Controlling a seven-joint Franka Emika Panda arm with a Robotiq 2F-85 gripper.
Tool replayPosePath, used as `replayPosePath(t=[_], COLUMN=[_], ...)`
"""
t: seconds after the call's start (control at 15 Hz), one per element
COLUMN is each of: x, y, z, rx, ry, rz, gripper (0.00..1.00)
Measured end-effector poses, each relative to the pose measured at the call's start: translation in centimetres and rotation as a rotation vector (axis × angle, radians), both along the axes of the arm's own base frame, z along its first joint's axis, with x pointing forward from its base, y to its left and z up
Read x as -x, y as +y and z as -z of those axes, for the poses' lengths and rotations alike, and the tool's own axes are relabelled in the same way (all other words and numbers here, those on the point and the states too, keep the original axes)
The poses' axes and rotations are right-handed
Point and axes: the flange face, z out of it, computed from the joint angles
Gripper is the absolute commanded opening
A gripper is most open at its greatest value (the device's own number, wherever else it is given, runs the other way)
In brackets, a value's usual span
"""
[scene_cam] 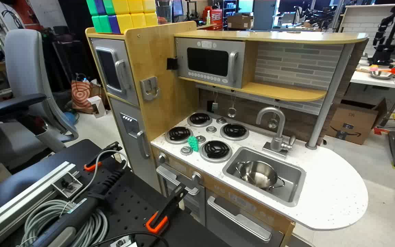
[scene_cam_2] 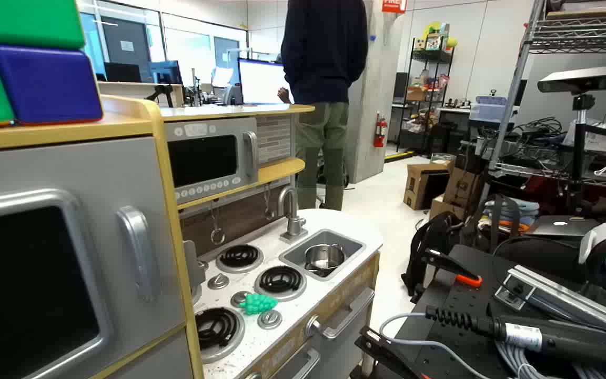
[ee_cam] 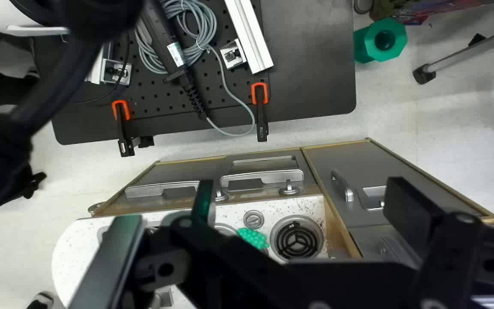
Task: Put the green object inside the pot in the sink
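Green object [scene_cam: 193,143] lies between burners [scene_cam: 215,150] near the counter's [scene_cam: 331,185] front edge, open room above, end effector [ee_cam: 300,204] spread wide.

The sink [scene_cam: 291,188] is mostly hidden by the gripper [ee_cam: 300,204] in the wrist view; in an exterior view, the top edge cuts off 1 person [scene_cam_2: 324,58].

In the wrist view the jaws are matt black and angular, their linkage bars [ee_cam: 238,265] carrying round grey pin heads [ee_cam: 465,218] and dark round holes [ee_cam: 165,269]. At eight o'clock a flat fingertip pad [ee_cam: 112,259] has a smooth grey-green face, with a narrower dark-green strip [ee_cam: 204,201] at seven; at four o'clock the opposite fingertip [ee_cam: 411,219] is a plain black block. A thick black curved band [ee_cam: 60,90] at ten o'clock is too blurred to identify.
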Motion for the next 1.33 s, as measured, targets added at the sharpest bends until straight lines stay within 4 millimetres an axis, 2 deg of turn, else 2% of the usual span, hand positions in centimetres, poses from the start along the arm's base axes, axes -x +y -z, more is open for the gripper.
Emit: replayPosePath(t=[0.33, 0.53, 0.67, 0.93, 1.07, 1.2, 1.33], x=[-0.1, -1.8, -4.8, -13.0, -16.6, -19.2, -21.1], y=[-0.1, -1.0, -2.7, -8.2, -10.3, -10.8, -10.3], z=[0.1, 1.4, 3.0, 6.7, 9.1, 11.4, 13.5], rx=[0.009, 0.07, 0.088, 0.086, 0.098, 0.121, 0.157], ry=[-0.001, -0.015, -0.013, -0.083, -0.129, -0.169, -0.192], rz=[-0.005, -0.03, -0.002, 0.129, 0.179, 0.2, 0.205], gripper=[1.0, 1.0, 1.0, 1.0, 1.0, 1.0, 1.0])
